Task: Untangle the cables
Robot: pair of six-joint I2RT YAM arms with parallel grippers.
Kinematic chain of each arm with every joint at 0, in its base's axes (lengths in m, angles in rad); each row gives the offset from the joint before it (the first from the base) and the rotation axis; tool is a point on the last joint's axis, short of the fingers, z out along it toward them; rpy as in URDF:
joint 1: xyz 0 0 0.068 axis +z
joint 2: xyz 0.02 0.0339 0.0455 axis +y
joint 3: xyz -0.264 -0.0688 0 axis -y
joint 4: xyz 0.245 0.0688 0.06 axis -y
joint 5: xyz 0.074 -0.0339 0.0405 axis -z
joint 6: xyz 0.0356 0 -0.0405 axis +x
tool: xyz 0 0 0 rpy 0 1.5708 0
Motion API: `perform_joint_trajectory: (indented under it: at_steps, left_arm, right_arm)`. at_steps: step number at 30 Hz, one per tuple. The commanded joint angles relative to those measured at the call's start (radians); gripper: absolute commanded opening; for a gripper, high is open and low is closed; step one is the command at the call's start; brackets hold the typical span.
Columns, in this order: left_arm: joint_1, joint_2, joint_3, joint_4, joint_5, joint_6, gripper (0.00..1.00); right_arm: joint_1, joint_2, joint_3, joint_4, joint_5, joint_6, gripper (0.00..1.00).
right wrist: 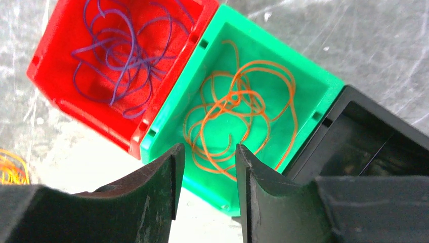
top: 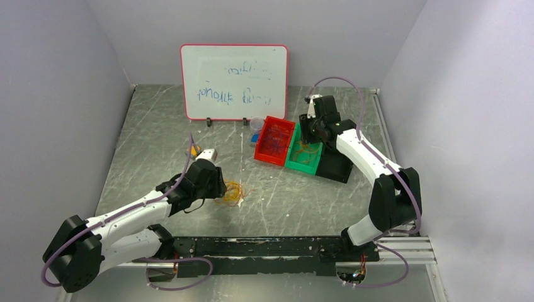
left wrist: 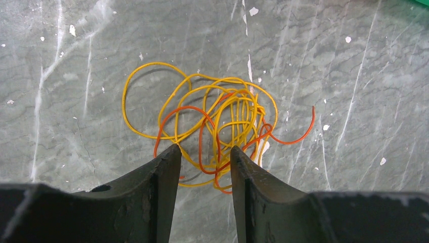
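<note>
Scratched-up grey table (top: 283, 201) | left hand (left wrist: 205, 148) spread over yellow-orange cables (left wrist: 232, 109) | right hand (right wrist: 209, 148) spread, empty, above green bin (right wrist: 308, 81)

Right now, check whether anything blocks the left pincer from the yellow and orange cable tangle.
Nothing visible does. The left pincer stands open at the near edge of the cable tangle, whose nearest loops lie inside its gap.

A robotics lab cell: plain walls (top: 56, 94) enclose a scuffed tabletop (top: 283, 201), with coloured sorting bins (top: 267, 157) before the handwritten whiteboard (top: 234, 82).
</note>
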Motion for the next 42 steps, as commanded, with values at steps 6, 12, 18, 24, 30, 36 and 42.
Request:
perform_joint_trajectory:
  at_steps: [6, 12, 18, 24, 30, 36, 42]
  left_arm:
    - [-0.002, 0.026, -0.003, 0.041, 0.029, -0.003, 0.46]
    - [-0.003, 0.019, -0.005, 0.031, 0.027, -0.004, 0.45]
    - [-0.003, 0.003, -0.017, 0.02, 0.022, -0.009, 0.46]
    - [-0.003, 0.016, -0.015, 0.032, 0.028, -0.011, 0.45]
    - [-0.003, 0.028, -0.008, 0.028, 0.026, 0.0, 0.45]
    - [-0.003, 0.0, -0.01, 0.001, 0.009, -0.001, 0.46]
    - [-0.002, -0.018, -0.019, -0.008, 0.008, -0.004, 0.46]
  right_arm:
    - [0.019, 0.023, 0.013, -0.109, -0.094, -0.07, 0.47]
    - [0.027, 0.085, 0.013, -0.093, -0.09, -0.078, 0.48]
    - [0.041, 0.141, 0.013, -0.077, -0.06, -0.074, 0.44]
    - [0.053, 0.166, 0.006, -0.006, -0.026, -0.009, 0.21]
    - [0.053, 0.173, -0.054, 0.157, -0.035, 0.123, 0.09]
    - [0.053, 0.199, -0.074, 0.25, 0.004, 0.191, 0.05]
    - [0.052, 0.238, -0.076, 0.273, 0.055, 0.192, 0.04]
